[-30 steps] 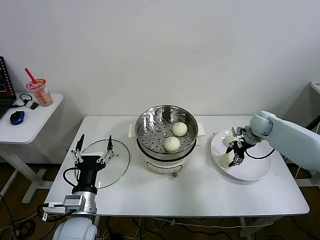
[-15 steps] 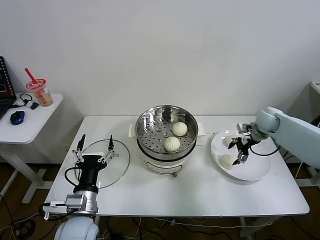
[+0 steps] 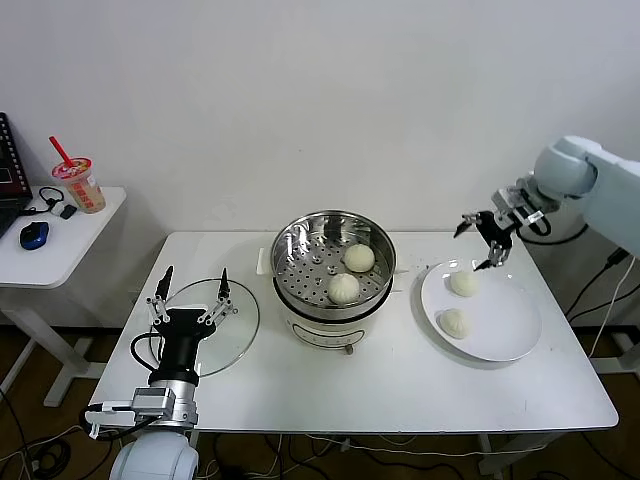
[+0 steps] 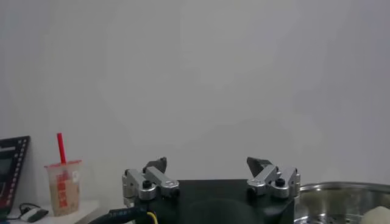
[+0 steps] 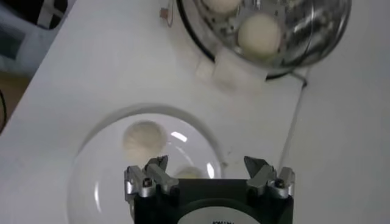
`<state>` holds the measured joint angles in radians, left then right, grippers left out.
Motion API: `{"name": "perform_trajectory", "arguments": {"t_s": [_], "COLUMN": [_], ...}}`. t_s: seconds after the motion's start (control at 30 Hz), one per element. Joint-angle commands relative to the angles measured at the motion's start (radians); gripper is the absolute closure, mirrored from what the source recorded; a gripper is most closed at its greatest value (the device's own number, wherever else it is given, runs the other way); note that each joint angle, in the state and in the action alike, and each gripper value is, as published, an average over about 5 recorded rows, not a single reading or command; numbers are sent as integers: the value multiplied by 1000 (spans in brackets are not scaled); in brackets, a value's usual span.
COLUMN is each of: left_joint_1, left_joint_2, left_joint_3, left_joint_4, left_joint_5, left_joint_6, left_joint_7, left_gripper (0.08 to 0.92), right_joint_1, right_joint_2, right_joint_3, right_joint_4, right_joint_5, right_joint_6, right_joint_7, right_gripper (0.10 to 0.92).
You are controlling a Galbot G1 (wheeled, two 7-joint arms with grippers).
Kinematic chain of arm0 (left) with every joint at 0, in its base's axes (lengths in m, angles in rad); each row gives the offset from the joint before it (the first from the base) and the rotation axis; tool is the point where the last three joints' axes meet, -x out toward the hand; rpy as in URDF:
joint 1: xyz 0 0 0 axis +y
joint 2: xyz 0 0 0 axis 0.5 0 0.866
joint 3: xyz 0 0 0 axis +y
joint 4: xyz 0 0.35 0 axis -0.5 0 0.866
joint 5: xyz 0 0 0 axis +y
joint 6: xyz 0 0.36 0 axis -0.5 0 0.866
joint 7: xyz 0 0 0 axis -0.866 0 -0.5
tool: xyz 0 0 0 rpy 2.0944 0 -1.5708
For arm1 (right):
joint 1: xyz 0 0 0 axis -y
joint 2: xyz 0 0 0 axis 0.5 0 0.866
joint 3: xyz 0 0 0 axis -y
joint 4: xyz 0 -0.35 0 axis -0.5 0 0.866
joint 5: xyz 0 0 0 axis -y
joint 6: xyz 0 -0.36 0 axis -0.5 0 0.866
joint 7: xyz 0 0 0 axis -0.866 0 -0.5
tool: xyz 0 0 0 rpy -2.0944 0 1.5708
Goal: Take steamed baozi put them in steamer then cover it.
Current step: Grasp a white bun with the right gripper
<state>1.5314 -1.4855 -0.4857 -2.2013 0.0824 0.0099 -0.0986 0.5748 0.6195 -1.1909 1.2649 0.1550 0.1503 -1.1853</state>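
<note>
Steamer (image 3: 334, 262): two baozi (image 3: 344, 288) | right gripper (image 3: 484, 240): above plate (image 3: 500, 335), empty

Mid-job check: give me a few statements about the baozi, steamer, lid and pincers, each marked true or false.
1. Two baozi lie in the steamer. True.
2. The white plate is bare. False: two baozi rest on it.
3. The right pincer holds a baozi. False: it hangs open and bare above the plate.
4. The glass lid covers the steamer. False: it lies on the table beside it.
5. The left pincer is open over the lid. True.
</note>
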Motion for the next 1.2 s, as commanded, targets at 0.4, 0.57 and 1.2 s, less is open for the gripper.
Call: {"name": "perform_trajectory", "arguments": {"t_s": [0.4,0.57,1.2], "left_joint_1": [-31,-30,-64], "left_joint_2": [-48,-44,-22], "left_joint_3": [11,8,0], "left_joint_4": [-10,-8,6], "left_joint_5": [16,14,-23], "left_joint_6": [23,23,50], "left_joint_7": [-6,-9,-20], "left_gripper": [177,177,177], "right_joint_1": [172,109,-79], "right_joint_2": [311,401,565], "right_joint_3": [107,101,52], "right_joint_4": [129,65,-75], "right_joint_5": [-438,-447,-505], "right_joint_6": [643,719,722], "right_joint_7": [38,64,148], "right_gripper": [203,203,203]}}
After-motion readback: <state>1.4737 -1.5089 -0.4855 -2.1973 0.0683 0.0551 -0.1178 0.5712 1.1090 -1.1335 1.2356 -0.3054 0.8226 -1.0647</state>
